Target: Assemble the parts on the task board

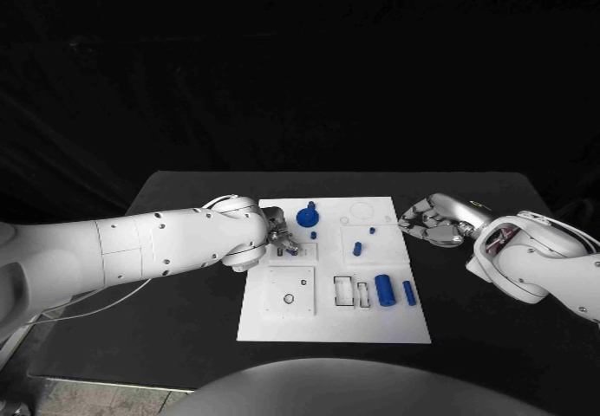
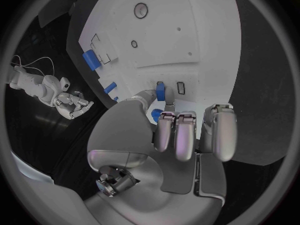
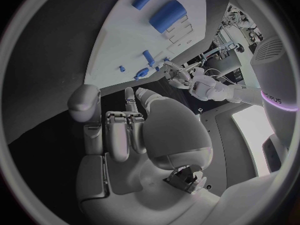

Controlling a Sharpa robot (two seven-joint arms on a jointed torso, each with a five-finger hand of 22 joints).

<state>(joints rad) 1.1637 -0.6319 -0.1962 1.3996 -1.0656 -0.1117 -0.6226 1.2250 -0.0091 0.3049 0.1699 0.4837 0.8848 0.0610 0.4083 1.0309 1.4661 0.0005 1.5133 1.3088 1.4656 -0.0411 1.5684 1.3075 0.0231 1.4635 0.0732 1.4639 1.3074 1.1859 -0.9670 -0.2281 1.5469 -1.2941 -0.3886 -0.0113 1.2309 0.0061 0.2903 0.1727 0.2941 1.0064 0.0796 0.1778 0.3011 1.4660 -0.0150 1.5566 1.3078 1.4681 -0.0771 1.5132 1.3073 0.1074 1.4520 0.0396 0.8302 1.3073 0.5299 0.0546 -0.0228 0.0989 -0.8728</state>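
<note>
Task board [image 1: 375,325] lies mid-tabletop [image 1: 187,321], blue parts [image 1: 385,290] on it. Left hand [image 1: 277,232] hovers over the board's far-left area, fingers [image 2: 176,135] curled, grasp unclear. Right hand [image 1: 433,220] hangs just off the board's right edge, fingers [image 3: 119,132] curled, holding nothing.

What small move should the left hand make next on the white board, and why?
Probably a short opening of the fingers. The left hand hangs over the board's upper left part, fingers curled down near a small blue piece; whether it grips it, I cannot tell. The right hand rests off the board's right edge, holding nothing.
</note>
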